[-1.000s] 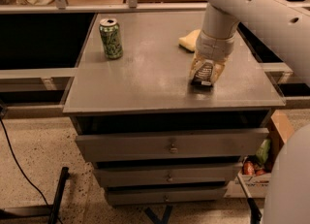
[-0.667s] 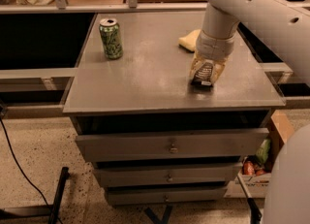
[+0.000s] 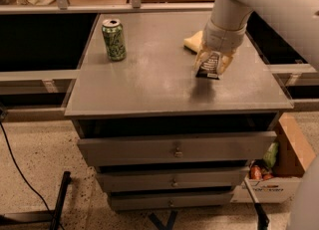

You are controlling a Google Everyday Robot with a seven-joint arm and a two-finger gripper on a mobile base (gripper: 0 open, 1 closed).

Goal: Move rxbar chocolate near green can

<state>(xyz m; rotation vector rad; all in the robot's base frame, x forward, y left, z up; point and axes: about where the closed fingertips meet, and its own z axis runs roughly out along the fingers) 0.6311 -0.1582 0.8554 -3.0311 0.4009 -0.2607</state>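
Observation:
The rxbar chocolate (image 3: pixel 208 67), a dark wrapped bar with white print, hangs between the fingers of my gripper (image 3: pixel 211 65) at the right middle of the grey tabletop (image 3: pixel 149 79). The gripper is shut on the bar and holds it slightly above the surface, with its shadow below. The green can (image 3: pixel 114 39) stands upright with its silver top at the back left of the table, well to the left of the gripper.
A pale yellow sponge (image 3: pixel 193 41) lies just behind the gripper, partly hidden by the arm. The table has drawers (image 3: pixel 174 149) below its front edge. A cardboard box (image 3: pixel 279 169) with items sits on the floor at the right.
The gripper has risen a little with the rxbar chocolate, lifting it off the tabletop. The green can and sponge have not moved.

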